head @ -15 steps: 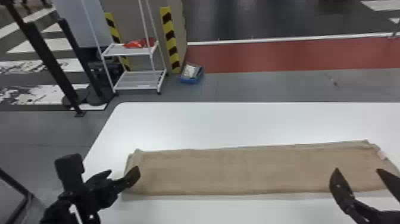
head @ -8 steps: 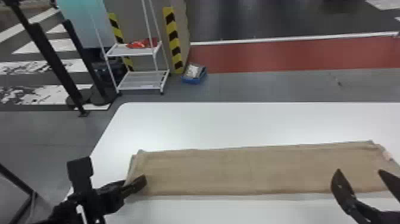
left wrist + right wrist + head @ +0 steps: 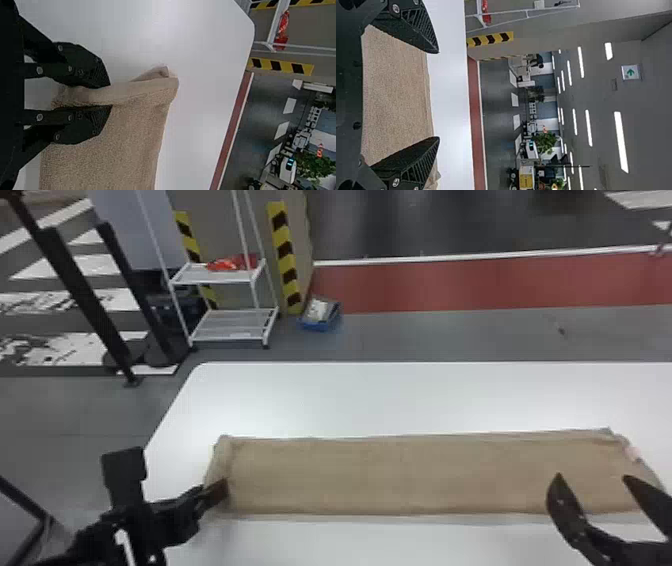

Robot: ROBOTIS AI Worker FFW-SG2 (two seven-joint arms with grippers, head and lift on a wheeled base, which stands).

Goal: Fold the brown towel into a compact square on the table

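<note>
In the head view, a red floor strip (image 3: pixel 475 285) runs beyond my white worktop (image 3: pixel 375 400); the brown towel (image 3: pixel 400 475) lies there in a long band, my left claw (image 3: pixel 222 491) at its left end, my right claw (image 3: pixel 593 476) near its right. Left wrist view: I'm clamped on that end's folded edge. Right wrist view: fingers wide apart.

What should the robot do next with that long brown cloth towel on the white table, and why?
I'd lift the brown cloth towel's left end slightly, then fold it rightward: the black left gripper appears to pinch that end, the towel still needs folding from a long strip, and the black right gripper is open.
</note>
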